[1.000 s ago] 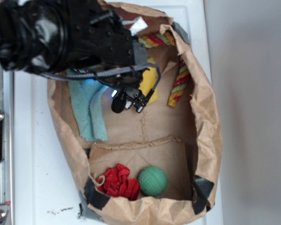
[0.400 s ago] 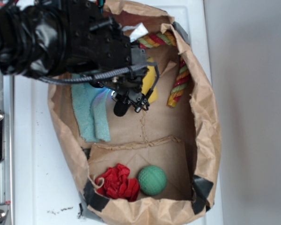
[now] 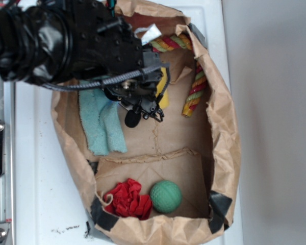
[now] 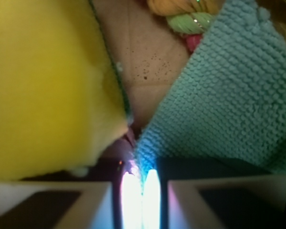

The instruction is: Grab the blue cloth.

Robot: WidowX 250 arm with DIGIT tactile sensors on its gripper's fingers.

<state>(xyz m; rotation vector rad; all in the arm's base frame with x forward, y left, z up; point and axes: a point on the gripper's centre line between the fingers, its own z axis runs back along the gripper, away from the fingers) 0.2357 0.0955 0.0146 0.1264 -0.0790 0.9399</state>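
Inside the paper bag (image 3: 222,122) on the white surface (image 3: 35,168), my pincer (image 3: 142,113) hung low over the bag floor; whether it was open or closed I could not tell; the blue cloth (image 3: 103,125) lay just beside it along the bag's left wall; wrist view showed cloth (image 4: 229,95) and yellow sponge (image 4: 47,86) close up; red fabric (image 3: 127,198) and green ball (image 3: 166,196) sat close together.
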